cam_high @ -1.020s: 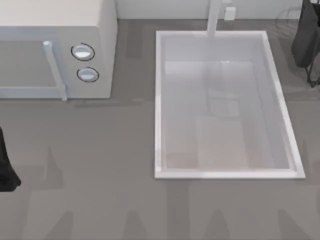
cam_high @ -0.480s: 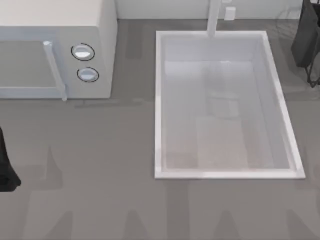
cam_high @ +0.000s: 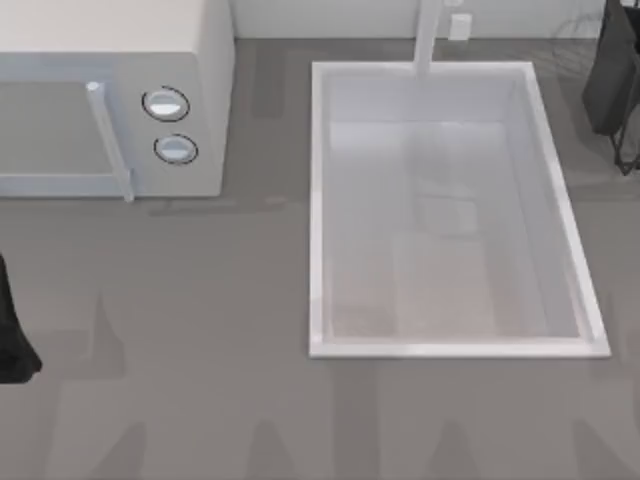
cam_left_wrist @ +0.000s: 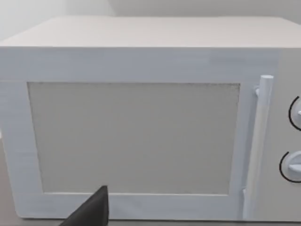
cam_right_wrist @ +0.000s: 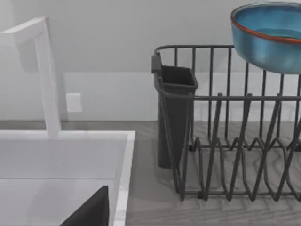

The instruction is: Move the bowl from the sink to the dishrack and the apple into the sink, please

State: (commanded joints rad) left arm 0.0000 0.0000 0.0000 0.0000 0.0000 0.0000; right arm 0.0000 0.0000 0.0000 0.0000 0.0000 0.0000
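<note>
The white sink (cam_high: 318, 210) lies right of centre in the top view, its faucet (cam_high: 428, 35) at the far rim. In the right wrist view the blue bowl (cam_right_wrist: 268, 35) sits high at the top wires of the dark dishrack (cam_right_wrist: 225, 141); what bears it is hidden. Thin wires of the dishrack (cam_high: 578, 38) also show at the top view's far right corner. The apple is out of view. My right arm (cam_high: 612, 80) hangs by the rack, and a dark bit of my right gripper (cam_right_wrist: 91, 212) shows over the sink's rim (cam_right_wrist: 123, 179). My left arm (cam_high: 12, 340) is parked at the left edge.
A white microwave (cam_high: 190, 60) with two round knobs stands at the far left, and the left wrist view faces its door (cam_left_wrist: 136, 136) and handle (cam_left_wrist: 256, 150). A dark cutlery holder (cam_right_wrist: 175, 113) hangs on the rack's end nearest the sink. Grey counter (cam_high: 200, 400) runs along the front.
</note>
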